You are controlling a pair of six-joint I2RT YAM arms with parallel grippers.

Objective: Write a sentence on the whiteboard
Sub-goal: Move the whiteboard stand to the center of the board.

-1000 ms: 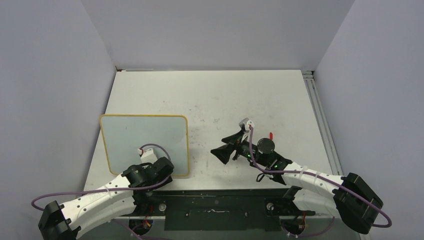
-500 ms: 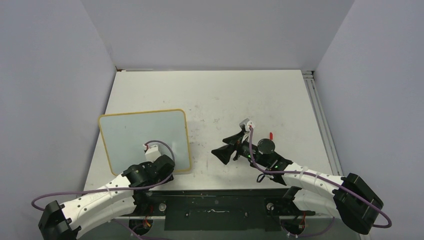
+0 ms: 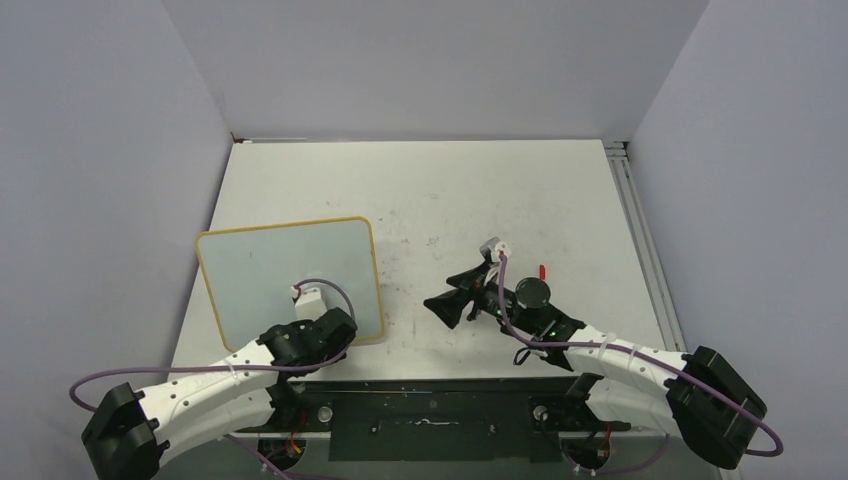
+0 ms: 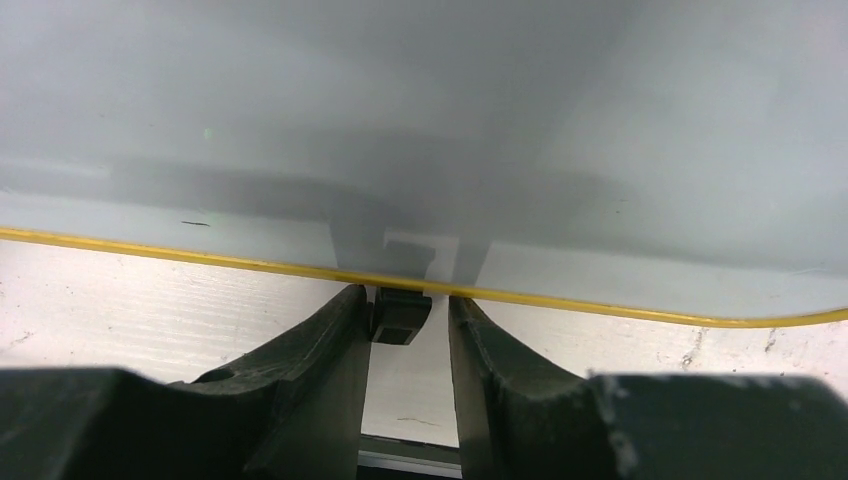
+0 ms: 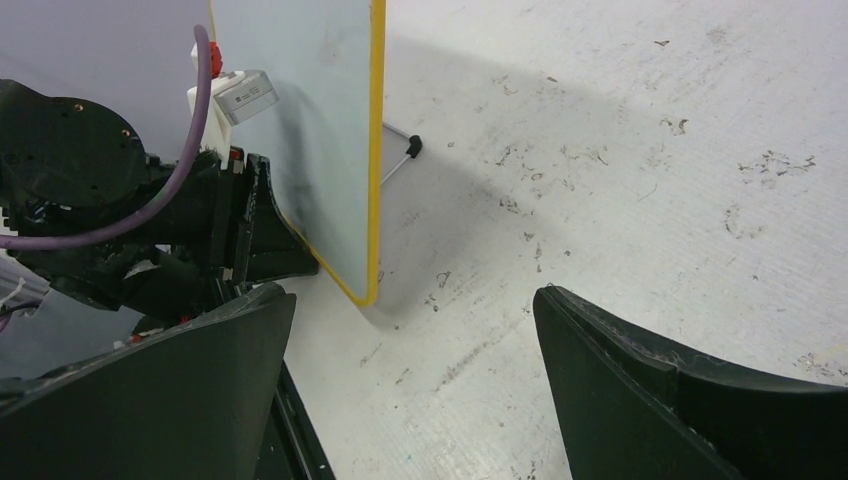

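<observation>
Left gripper (image 4: 407,297) straddles a small black clip foot (image 4: 402,316) at the near edge of the yellow-framed grey-white whiteboard (image 3: 270,270), though I cannot tell whether it pinches, while the right gripper (image 5: 412,300) gapes wide.

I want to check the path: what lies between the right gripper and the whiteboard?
Only bare, scuffed table, as the top external view shows; the right gripper and the whiteboard stand apart.
</observation>
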